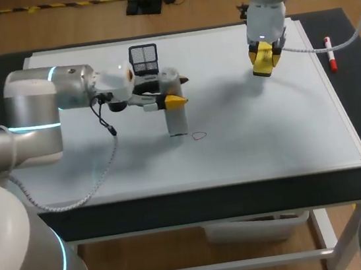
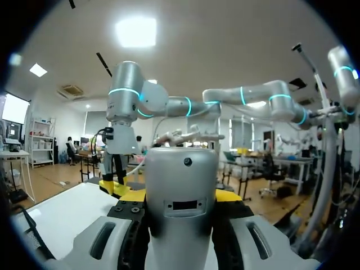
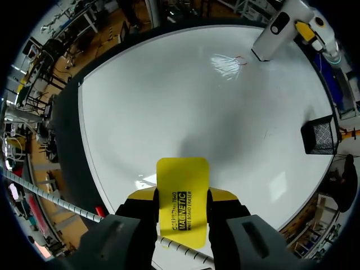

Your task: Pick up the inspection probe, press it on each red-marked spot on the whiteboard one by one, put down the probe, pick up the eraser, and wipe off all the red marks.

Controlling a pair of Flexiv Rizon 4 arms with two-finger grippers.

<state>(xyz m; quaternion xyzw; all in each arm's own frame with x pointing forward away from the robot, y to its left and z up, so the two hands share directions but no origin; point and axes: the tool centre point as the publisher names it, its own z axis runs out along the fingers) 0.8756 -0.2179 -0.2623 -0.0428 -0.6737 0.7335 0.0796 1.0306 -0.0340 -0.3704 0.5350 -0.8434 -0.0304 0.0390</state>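
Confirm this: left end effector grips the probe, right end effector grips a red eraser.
Not quite: the eraser in the right end effector is yellow, not red, as the right wrist view shows. The left end effector does grip the probe.

Black-topped table (image 1: 177, 209); white metal frame (image 1: 205, 269) underneath.

Black printed lettering on yellow eraser (image 3: 181, 174).

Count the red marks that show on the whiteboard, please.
1: a small red mark on the whiteboard, just beside the foot of the probe. Others may be hidden under the probe or the left arm.
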